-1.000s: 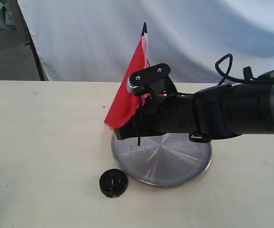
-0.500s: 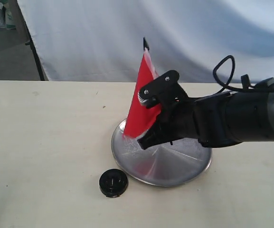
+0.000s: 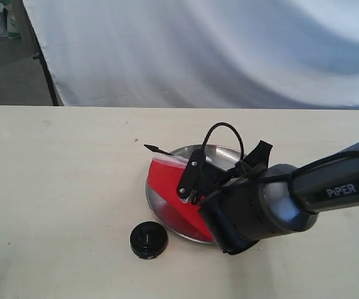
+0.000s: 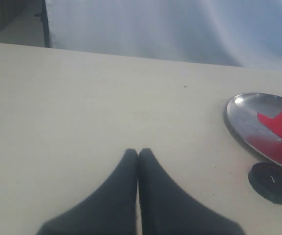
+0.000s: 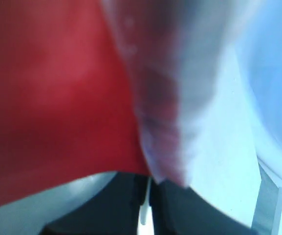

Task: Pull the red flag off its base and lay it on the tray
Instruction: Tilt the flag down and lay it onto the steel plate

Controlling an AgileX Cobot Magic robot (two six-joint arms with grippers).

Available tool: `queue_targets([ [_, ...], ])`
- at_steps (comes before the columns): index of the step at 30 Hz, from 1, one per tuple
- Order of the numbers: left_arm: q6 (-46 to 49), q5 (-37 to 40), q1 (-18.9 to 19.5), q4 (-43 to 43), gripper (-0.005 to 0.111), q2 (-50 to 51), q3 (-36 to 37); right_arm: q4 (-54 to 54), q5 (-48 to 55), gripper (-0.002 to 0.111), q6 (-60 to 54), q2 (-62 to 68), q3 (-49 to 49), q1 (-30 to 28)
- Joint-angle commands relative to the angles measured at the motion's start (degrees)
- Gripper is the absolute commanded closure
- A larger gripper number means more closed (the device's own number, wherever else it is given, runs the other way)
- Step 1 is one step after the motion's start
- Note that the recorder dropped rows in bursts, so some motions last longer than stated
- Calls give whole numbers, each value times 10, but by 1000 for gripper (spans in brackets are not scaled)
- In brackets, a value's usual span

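Note:
The red flag (image 3: 172, 190) lies tilted low across the left part of the silver tray (image 3: 224, 151), its black stick tip poking out over the tray's far-left rim. My right gripper (image 3: 190, 189) is shut on the flag near its pale edge strip. In the right wrist view the red cloth (image 5: 57, 98) fills the upper left of the frame just past the closed jaws (image 5: 148, 185). The black round base (image 3: 149, 240) sits on the table in front of the tray, apart from it. My left gripper (image 4: 139, 152) is shut and holds nothing, over bare table left of the tray (image 4: 243, 120) and base (image 4: 272, 182).
A pale tabletop (image 3: 61, 187) stretches to the left of the tray. A white cloth backdrop (image 3: 198, 50) hangs behind the table's far edge, with a dark stand leg (image 3: 45, 68) at the back left.
My right arm swung down and to the right, tipping the flag from upright above the tray to lying low across it. The base stayed put.

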Motion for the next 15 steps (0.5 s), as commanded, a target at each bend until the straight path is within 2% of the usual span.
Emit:
queue_targets([
  [1, -2, 0, 1, -6, 107, -1, 2, -6, 1, 109, 8, 9, -12, 2],
  [7, -2, 0, 1, -6, 107, -1, 2, -5, 79, 109, 63, 18, -41, 2],
  [15, -2, 0, 1, -6, 107, -1, 2, 35, 94, 109, 81, 42, -54, -15],
])
